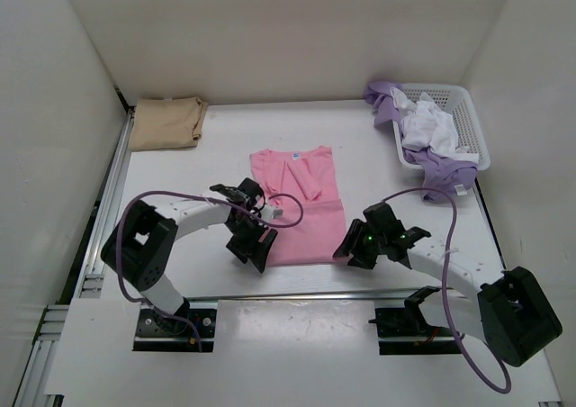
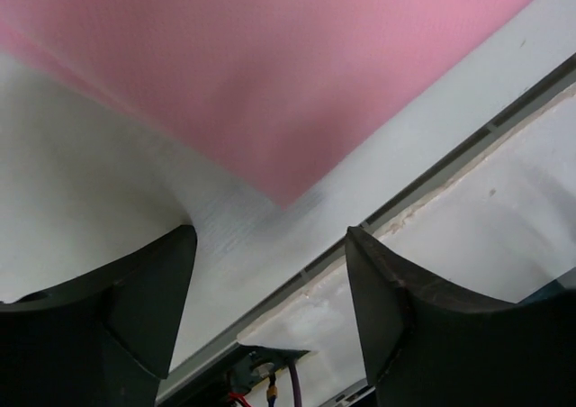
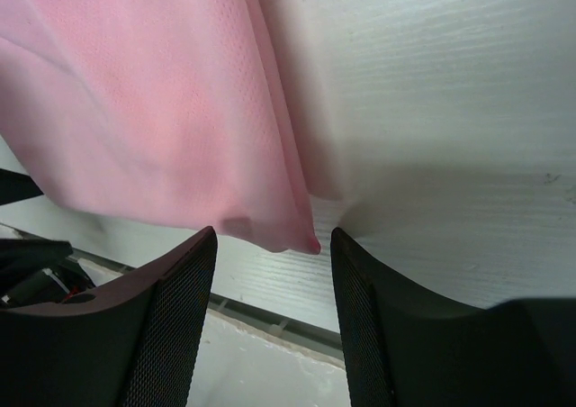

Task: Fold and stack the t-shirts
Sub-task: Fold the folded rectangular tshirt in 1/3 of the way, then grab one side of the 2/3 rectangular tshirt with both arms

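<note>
Task status: partly complete.

Far to the left of and behind the pink cotton t-shirt [image 1: 301, 200], one tan-beige cloth shirt [image 1: 167, 123] lies folded in the back corner of the white table [image 1: 193, 177]. I judge it finished and the base of the stack.

The pink shirt lies flat at mid-table, collar away from the arms and sleeves turned in, making a long panel. The first crosswise fold is made.

The left gripper [image 2: 268, 245] sits low at the pink shirt's near-left corner. Its fingers are apart with nothing between them, and the cloth lies just ahead.

The right gripper [image 3: 273, 238] is at the near-right corner. Its fingers are likewise apart and unloaded, with the corner tip at the mouth of the gap.

Far right of the pink shirt, a white plastic mesh basket [image 1: 475, 123] holds a crumpled white shirt [image 1: 430, 126] and a lavender purple shirt [image 1: 385, 101] draped over its rim. Both are unfolded.

Clearances: the pink folded edge lies close to the metal rail [image 1: 297, 295] at the near table edge, so there is little margin behind the fingers. Bare table lies beyond the collar, and enclosure walls stand well apart on both sides.
</note>
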Controlling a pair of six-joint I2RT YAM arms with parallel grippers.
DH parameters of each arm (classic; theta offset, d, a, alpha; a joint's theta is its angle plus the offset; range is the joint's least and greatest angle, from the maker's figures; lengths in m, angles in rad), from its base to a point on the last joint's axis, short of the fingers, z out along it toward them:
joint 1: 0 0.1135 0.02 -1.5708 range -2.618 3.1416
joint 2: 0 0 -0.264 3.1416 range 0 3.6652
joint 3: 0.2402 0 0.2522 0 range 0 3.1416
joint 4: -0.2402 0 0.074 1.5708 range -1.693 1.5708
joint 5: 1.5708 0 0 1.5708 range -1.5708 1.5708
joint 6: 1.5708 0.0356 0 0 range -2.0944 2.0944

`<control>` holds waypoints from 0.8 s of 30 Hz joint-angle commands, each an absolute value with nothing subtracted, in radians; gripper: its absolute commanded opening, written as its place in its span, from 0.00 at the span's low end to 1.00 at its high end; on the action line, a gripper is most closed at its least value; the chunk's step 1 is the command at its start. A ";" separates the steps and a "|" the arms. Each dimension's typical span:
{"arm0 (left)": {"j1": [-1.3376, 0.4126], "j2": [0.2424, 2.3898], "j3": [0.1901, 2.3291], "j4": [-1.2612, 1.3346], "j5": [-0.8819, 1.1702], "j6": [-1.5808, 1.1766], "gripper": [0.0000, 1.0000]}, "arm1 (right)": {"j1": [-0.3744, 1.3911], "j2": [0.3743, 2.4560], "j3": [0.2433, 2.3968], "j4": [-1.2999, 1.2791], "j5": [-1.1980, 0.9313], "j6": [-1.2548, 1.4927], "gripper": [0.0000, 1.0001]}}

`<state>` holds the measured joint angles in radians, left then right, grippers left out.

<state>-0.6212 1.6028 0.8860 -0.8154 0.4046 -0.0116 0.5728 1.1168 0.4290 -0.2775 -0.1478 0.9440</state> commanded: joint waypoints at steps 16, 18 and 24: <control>-0.635 1.724 0.980 -0.723 0.471 0.000 0.10 | 0.572 1.172 0.469 -0.308 -0.126 0.959 0.23; -0.635 1.715 0.991 -0.741 0.462 0.000 0.10 | 0.572 1.163 0.498 -0.346 -0.126 0.937 0.09; -0.635 1.678 1.165 -1.021 0.348 0.000 0.10 | 0.581 1.088 0.632 -0.541 -0.106 0.841 0.00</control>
